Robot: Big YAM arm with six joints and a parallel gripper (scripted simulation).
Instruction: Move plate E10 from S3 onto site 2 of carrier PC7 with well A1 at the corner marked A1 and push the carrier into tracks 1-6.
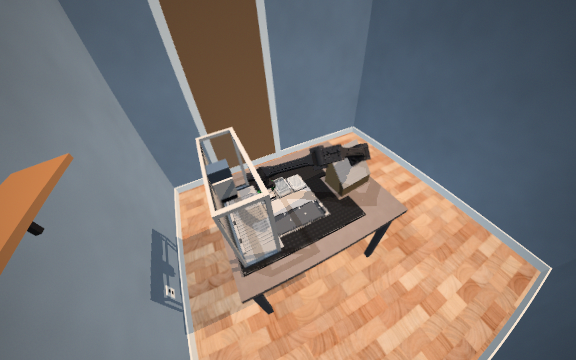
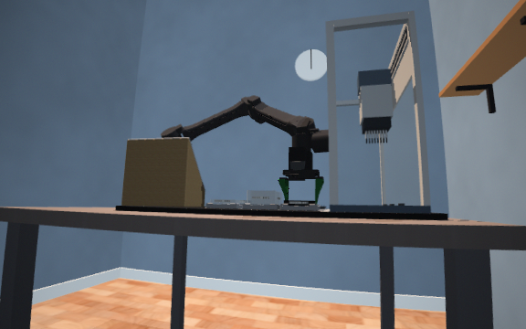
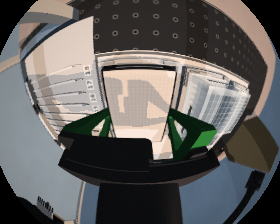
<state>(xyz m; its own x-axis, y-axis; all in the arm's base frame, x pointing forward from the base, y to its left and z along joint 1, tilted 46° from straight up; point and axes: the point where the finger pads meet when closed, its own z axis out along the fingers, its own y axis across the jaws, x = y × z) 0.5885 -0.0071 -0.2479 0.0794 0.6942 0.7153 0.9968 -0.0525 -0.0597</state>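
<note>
While gripper (image 3: 140,129) grips it, pale flat plate E10 (image 3: 139,92), dark-rimmed, in nest
</note>
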